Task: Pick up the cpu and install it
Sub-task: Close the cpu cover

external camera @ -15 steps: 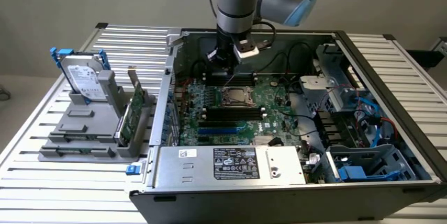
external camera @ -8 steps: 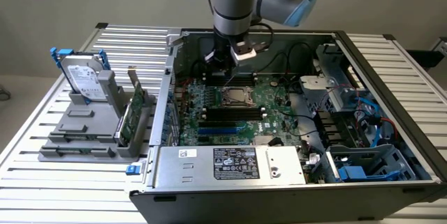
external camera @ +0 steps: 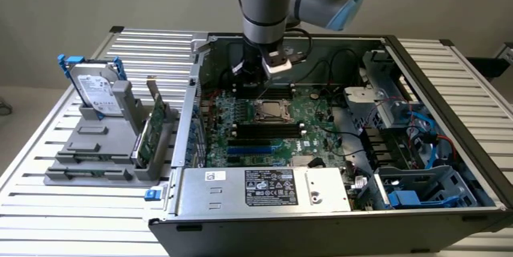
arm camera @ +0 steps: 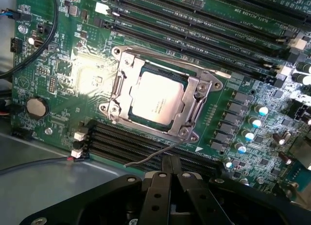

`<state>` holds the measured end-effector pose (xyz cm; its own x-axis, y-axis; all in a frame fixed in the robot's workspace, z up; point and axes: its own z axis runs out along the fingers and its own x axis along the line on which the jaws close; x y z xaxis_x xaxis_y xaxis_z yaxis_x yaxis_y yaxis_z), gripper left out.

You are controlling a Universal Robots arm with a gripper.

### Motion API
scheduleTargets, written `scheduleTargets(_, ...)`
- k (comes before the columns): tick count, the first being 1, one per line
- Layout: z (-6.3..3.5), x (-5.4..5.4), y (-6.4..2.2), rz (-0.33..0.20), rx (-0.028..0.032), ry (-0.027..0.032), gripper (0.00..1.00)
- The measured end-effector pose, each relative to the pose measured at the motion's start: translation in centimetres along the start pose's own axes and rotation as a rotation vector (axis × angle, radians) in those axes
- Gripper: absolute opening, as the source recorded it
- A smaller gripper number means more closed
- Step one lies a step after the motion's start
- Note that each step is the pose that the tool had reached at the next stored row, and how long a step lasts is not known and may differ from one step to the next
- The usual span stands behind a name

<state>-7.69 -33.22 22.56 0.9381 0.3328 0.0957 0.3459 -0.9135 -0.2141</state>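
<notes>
slatted tabletop (external camera: pixel 48 209) carries the open pc case (external camera: pixel 449 89) lying on its side, so the motherboard (external camera: pixel 240 143) faces up at the hand (arm camera: pixel 170 162). hard drive (external camera: pixel 96 92) is parked upright in a grey rack, well off to the hand's side. cpu (arm camera: pixel 158 101) sits inside the socket frame (arm camera: pixel 194 108), just ahead of the fingertips, not touching. hand pressed together, pinching nothing. power supply sticker (external camera: pixel 273 188), drive label and board print too small to read.
</notes>
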Motion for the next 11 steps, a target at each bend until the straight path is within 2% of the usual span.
scheduleTargets(11, -0.28, -0.73, 0.92, 0.009, -0.0008, 0.0019, 0.11)
